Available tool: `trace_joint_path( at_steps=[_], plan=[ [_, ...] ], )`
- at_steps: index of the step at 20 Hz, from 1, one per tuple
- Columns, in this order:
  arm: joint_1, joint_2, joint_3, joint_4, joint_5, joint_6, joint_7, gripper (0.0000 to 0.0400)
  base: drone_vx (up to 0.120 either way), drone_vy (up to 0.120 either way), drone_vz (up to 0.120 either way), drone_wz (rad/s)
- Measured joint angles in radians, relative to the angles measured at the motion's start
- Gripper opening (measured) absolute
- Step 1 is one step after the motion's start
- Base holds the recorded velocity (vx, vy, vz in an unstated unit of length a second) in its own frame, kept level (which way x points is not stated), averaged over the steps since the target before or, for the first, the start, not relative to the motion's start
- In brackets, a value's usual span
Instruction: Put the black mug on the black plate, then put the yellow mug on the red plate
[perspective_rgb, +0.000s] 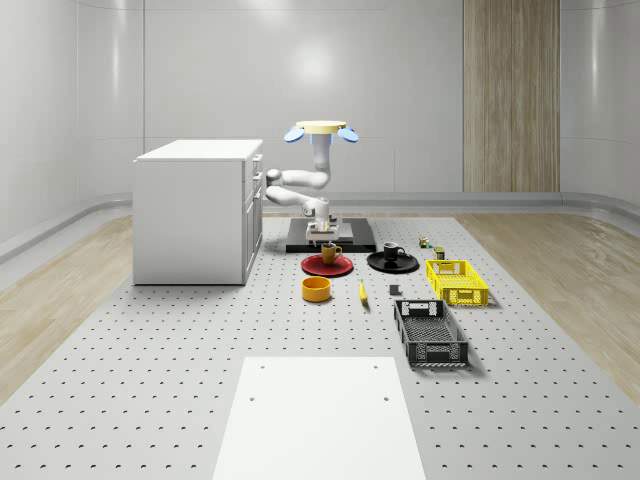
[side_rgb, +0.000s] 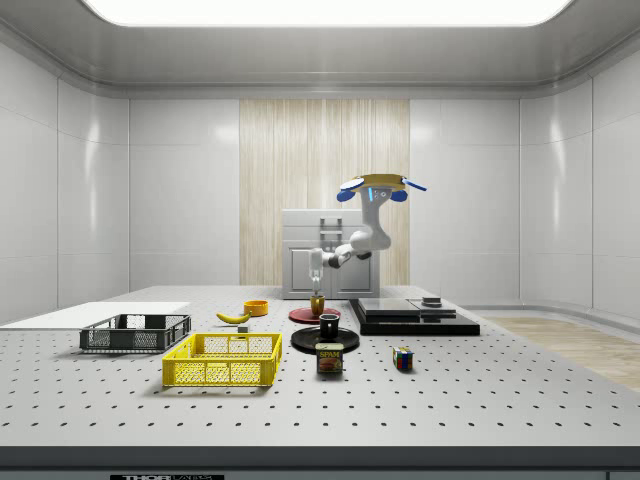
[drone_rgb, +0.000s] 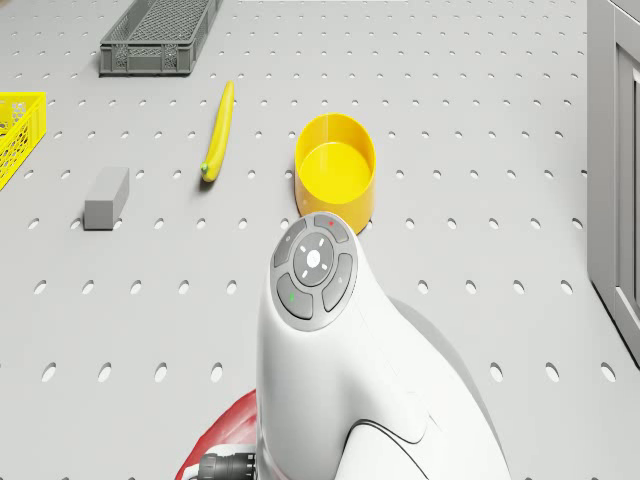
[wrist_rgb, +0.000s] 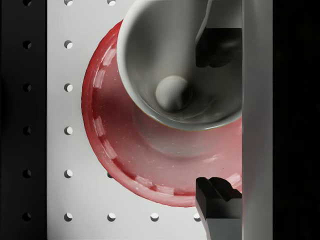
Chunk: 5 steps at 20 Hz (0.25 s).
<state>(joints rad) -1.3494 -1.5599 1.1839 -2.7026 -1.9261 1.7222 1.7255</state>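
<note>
Right under the wrist lens: the pale inside of the yellow mug (wrist_rgb: 170, 75), sitting on the red plate (wrist_rgb: 115, 150). The hand (wrist_rgb: 218, 122) is spread wide. One of its fingers (wrist_rgb: 217, 47) hangs over the mug's mouth and the other is outside the rim, with a clear gap of plate between it and the mug wall. It grips nothing, by the look of it.

Out to the whole-scene view. The black mug (perspective_rgb: 392, 251) stands on the black plate (perspective_rgb: 405, 265), at 3 o'clock from the red plate, so I'd call the first half done. The yellow mug looks seated on red too, with the hand (perspective_rgb: 324, 236) poised just above it. My read is that the second placement is made as well, and all that is left is lifting the hand clear without clipping the rim.

The drone (perspective_rgb: 321, 129) hovers high over the dark platform (perspective_rgb: 355, 232), at 12 o'clock from the red plate, with the arm folded down and forward.

Now, what each camera adds. The wrist view alone gives the finger spread. The side view confirms that the mug is down on the plate, and it picks out a tin can (side_rgb: 330, 359) and a puzzle cube (side_rgb: 402, 358) on the worktop (side_rgb: 480, 400). The drone view looks past the arm (drone_rgb: 330, 330) to a yellow bowl (drone_rgb: 335, 170), a banana (drone_rgb: 220, 130), a grey block (drone_rgb: 106, 197) and a grey crate (drone_rgb: 160, 35).
</note>
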Motion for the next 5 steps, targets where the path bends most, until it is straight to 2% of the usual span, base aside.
trace_joint_path(
  at_steps=[5],
  plan=[
    [0.011, 0.001, 0.035, -0.014, 0.03, -0.019, -0.002, 0.0383, 0.0, 0.0, 0.0, 0.0]
  ],
)
